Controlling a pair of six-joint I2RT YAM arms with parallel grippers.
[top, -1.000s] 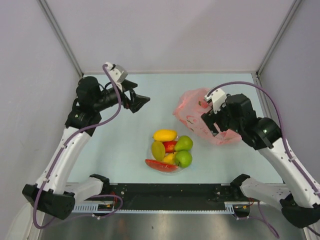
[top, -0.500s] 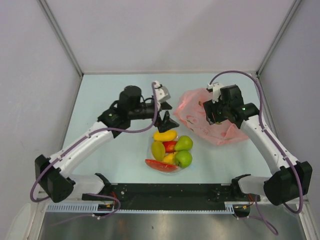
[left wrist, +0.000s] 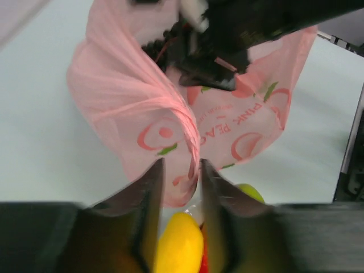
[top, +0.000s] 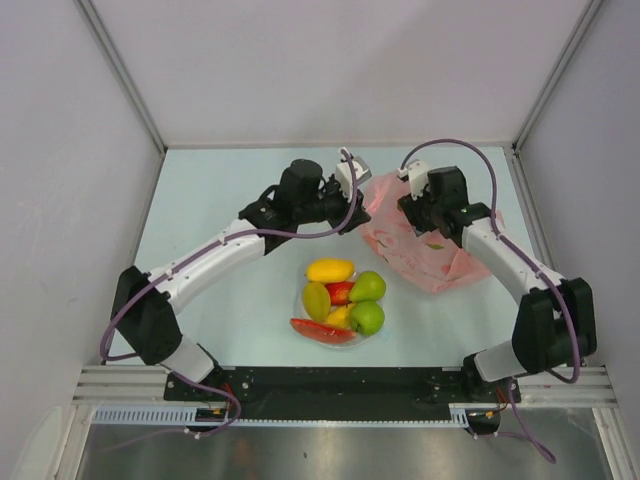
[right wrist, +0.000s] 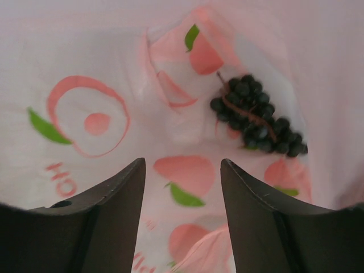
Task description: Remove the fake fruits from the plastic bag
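Note:
The pink plastic bag [top: 445,265] lies at the right of the table. A dark purple grape bunch [right wrist: 256,119] lies inside it, ahead and to the right of my right gripper [right wrist: 182,162]. That gripper [top: 422,222] is open over the bag's printed plastic [right wrist: 114,68], with nothing between its fingers. My left gripper [top: 358,208] is at the bag's left edge. Its jaws [left wrist: 179,165] stand narrowly apart, with a twisted fold of the bag [left wrist: 131,96] hanging between them. The other fake fruits sit in a pile: yellow mango [top: 330,270], green pears [top: 368,286], watermelon slice [top: 322,331].
The fruit pile sits in a shallow bowl near the table's middle front, just below the left gripper; the yellow mango [left wrist: 179,247] and a pear [left wrist: 249,192] show under its fingers. The right arm [left wrist: 227,34] hangs dark over the bag. Walls enclose three sides.
The left arm swung right from the table's left to the bag's edge, and its jaws narrowed round a fold. The right gripper moved down over the bag, narrowing a little.

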